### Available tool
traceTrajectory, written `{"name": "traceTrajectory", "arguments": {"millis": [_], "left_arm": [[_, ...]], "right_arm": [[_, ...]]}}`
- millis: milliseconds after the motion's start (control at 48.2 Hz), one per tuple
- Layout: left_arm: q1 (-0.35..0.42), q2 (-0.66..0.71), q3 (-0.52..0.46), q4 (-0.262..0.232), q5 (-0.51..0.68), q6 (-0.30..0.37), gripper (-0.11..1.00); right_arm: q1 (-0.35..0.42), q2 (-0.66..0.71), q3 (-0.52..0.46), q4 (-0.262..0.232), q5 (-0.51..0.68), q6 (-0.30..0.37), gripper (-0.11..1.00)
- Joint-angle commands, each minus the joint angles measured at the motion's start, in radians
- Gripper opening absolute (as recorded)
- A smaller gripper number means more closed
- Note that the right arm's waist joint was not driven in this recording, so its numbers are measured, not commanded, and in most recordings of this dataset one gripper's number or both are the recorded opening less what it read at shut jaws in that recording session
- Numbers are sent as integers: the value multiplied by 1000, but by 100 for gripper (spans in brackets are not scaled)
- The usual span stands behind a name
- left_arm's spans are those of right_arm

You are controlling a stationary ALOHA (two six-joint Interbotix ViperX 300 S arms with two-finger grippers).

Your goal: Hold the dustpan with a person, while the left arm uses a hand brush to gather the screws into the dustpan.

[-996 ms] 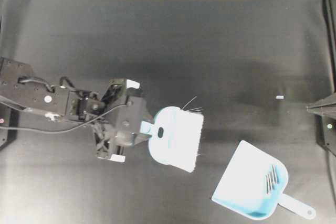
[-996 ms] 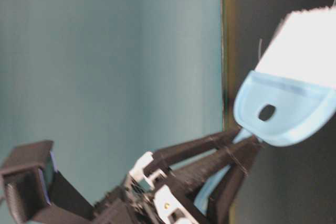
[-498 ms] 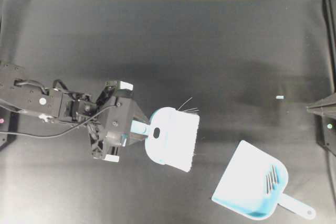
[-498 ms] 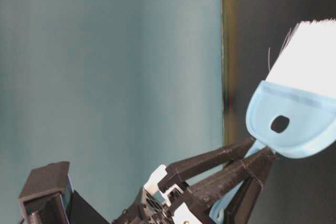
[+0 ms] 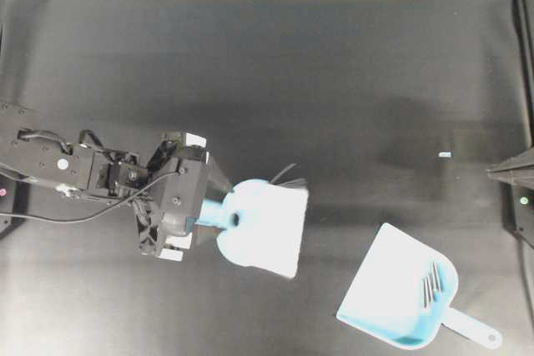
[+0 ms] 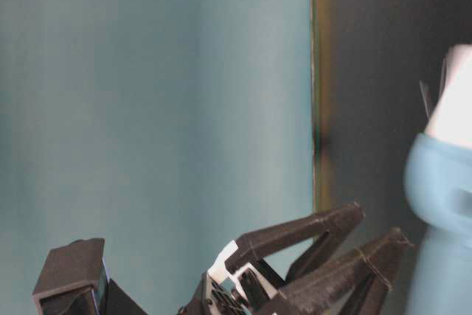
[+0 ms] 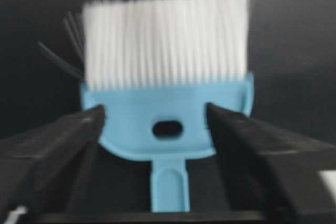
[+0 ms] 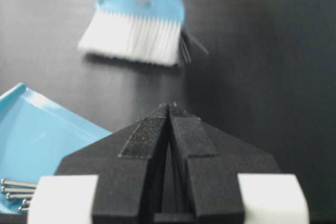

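Left gripper (image 7: 157,129) spread, hand brush (image 7: 165,85) freed between the fingers; screws (image 5: 432,283) gathered in dustpan (image 5: 392,289); right gripper (image 8: 169,109) pressed together.

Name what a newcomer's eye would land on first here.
The light blue plastic hand brush with white bristles is left of centre above the black table, between the open black left gripper's spread fingers. At lower right sits the light blue plastic dustpan, thin silvery screws gathered at its back.
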Motion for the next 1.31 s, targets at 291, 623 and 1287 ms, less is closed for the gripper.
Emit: {"name": "traceTrajectory", "arguments": {"millis": [291,623,1287], "left_arm": [[-5,-206,41,2,-6,-5,83],[-21,-426,219,2,-57,-29,83],[-8,-795,397,2,-64,-54,83]], "right_arm": [[0,5,-8,-2,-5,-6,-1],[0,5,-8,-2,-5,-6,-1],[0,5,-8,-2,-5,-6,-1]]}}
